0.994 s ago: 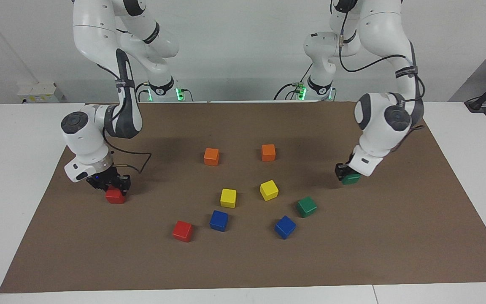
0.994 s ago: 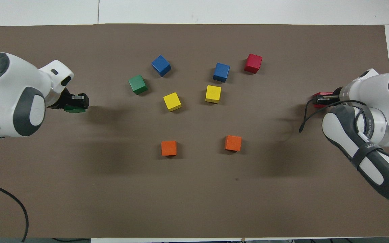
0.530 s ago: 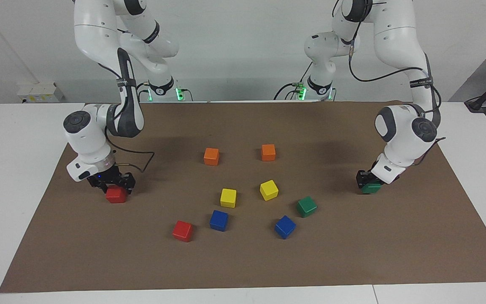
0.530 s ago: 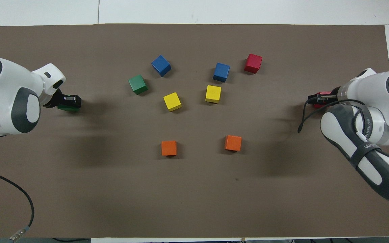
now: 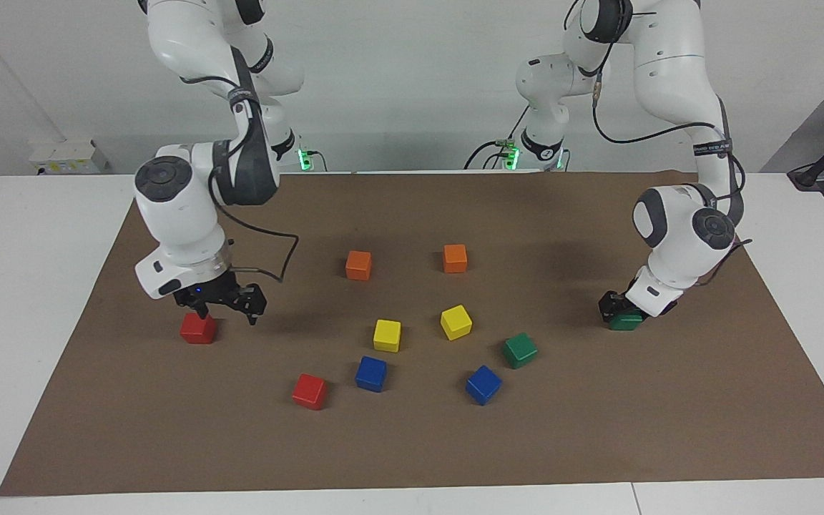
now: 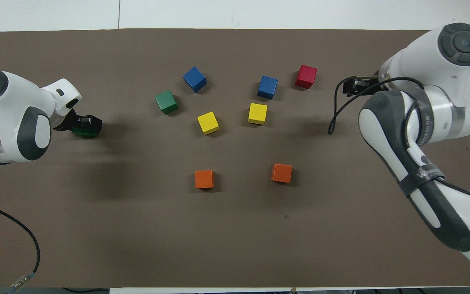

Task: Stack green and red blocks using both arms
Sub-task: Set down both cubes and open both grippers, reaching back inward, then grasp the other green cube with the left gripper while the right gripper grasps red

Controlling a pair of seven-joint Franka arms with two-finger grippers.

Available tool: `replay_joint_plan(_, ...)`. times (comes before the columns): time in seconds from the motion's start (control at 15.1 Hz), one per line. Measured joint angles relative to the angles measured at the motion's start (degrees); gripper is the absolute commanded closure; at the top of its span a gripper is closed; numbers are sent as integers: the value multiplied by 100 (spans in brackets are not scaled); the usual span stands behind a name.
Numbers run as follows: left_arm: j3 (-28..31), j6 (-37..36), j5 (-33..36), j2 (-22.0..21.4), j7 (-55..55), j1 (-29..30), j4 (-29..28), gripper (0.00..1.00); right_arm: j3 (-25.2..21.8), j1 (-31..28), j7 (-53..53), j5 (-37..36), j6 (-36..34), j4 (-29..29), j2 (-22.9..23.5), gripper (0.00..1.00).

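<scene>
My right gripper (image 5: 224, 313) is open and empty, raised well above the brown mat beside a red block (image 5: 198, 328) that rests at the right arm's end. In the overhead view this gripper (image 6: 351, 87) shows, while the arm hides that block. My left gripper (image 5: 621, 310) is low at the left arm's end, opening around a green block (image 5: 627, 322), which touches the mat; both show in the overhead view (image 6: 84, 131). A second red block (image 5: 310, 391) and a second green block (image 5: 520, 350) lie loose among the middle cubes, farther from the robots.
Two orange cubes (image 5: 358, 265) (image 5: 455, 258) lie nearest the robots. Two yellow cubes (image 5: 387, 335) (image 5: 455, 322) and two blue cubes (image 5: 371, 373) (image 5: 483, 384) sit in the middle cluster. The brown mat (image 5: 412, 443) covers the white table.
My right gripper let go of the red block, opened, rose and shifted toward the table's middle. My left gripper carried the green block toward its end and lowered it to the mat.
</scene>
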Motion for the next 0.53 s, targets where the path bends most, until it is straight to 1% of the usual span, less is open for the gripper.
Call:
replay_joint_plan(0.07, -20, -67, -16, -1, -139, -12, 142, 0, 0, 125, 261, -16, -19, 208, 204, 0)
replay_joint_plan(0.2, -90, -544, -32, 24, -1108, -226, 735, 0, -4, 260, 682, -34, -93, 745, 724, 0)
replay_joint_plan(0.4, -114, -1456, -24, 267, -2830, -1104, 1865, 0, -6, 408, 1107, -36, -167, 1635, 1496, 0)
replay_joint_plan(0.53, -93, -1632, -21, 652, -3742, -1611, 2510, 0, -10, 520, 1282, -37, -203, 2136, 1903, 0)
